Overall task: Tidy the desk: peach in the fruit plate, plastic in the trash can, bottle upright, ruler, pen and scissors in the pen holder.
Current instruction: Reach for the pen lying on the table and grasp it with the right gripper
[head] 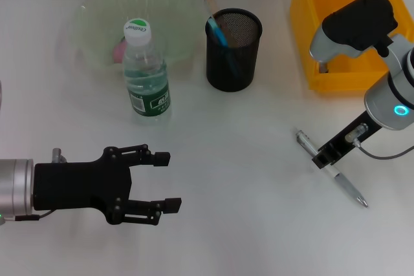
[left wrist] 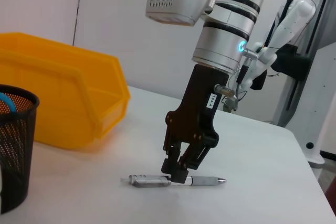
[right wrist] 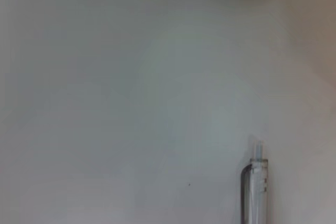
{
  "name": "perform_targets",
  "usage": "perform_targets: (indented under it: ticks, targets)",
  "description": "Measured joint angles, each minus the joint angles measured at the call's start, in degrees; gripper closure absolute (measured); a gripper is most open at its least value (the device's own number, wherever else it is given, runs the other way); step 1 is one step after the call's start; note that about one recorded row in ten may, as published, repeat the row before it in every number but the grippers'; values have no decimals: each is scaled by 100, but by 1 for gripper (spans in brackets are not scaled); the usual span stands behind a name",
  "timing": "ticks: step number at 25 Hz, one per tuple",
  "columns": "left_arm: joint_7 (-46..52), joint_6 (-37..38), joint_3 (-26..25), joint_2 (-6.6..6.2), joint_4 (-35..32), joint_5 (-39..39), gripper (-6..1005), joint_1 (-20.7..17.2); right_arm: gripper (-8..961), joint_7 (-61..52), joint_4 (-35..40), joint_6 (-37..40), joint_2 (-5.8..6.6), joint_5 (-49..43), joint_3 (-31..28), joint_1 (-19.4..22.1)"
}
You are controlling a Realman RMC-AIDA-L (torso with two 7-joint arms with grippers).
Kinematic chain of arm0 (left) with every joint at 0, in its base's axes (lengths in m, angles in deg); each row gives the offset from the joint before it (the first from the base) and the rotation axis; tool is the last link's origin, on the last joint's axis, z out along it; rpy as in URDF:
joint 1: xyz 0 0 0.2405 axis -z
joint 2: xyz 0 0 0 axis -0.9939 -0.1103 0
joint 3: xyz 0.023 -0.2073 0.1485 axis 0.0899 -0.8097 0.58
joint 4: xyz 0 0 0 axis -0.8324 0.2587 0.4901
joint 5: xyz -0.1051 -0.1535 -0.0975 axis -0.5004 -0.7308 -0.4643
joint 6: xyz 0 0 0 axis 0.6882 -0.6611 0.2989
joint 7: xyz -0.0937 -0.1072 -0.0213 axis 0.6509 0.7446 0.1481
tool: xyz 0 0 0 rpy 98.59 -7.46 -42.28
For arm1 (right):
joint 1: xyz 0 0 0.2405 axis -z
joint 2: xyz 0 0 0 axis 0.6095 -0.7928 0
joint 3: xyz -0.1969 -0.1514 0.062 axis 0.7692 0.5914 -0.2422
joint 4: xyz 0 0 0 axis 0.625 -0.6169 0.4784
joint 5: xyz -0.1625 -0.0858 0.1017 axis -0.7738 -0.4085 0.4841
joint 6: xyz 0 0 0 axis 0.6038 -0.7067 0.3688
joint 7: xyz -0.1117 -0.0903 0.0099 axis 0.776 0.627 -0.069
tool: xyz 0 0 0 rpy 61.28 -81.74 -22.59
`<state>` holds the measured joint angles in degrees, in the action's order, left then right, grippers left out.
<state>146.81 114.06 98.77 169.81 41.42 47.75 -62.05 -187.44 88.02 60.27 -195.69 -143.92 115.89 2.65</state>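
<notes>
A clear pen point(head: 346, 185) lies on the white table at the right. My right gripper point(head: 321, 158) points down and is shut on the pen's middle, and the pen still rests on the table; the left wrist view shows this grip point(left wrist: 177, 174) on the pen point(left wrist: 205, 181). The pen's end shows in the right wrist view point(right wrist: 253, 192). My left gripper point(head: 167, 181) is open and empty at the near left. The black mesh pen holder point(head: 233, 56) holds a blue-handled item point(head: 217, 30). The bottle point(head: 146, 75) stands upright. A pink peach point(head: 119, 50) sits in the green plate point(head: 168, 4).
A yellow bin point(head: 310, 17) stands at the back right, behind my right arm, and also shows in the left wrist view point(left wrist: 63, 103). The pen holder point(left wrist: 13, 150) stands left of the pen, with bare table between them.
</notes>
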Motion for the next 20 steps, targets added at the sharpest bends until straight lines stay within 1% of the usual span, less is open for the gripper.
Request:
perform_targets:
  ticks: [20]
  targets:
    - [12,-21,0,2,4,4,140,-1,720,-32,0,102,9,-51,154,10]
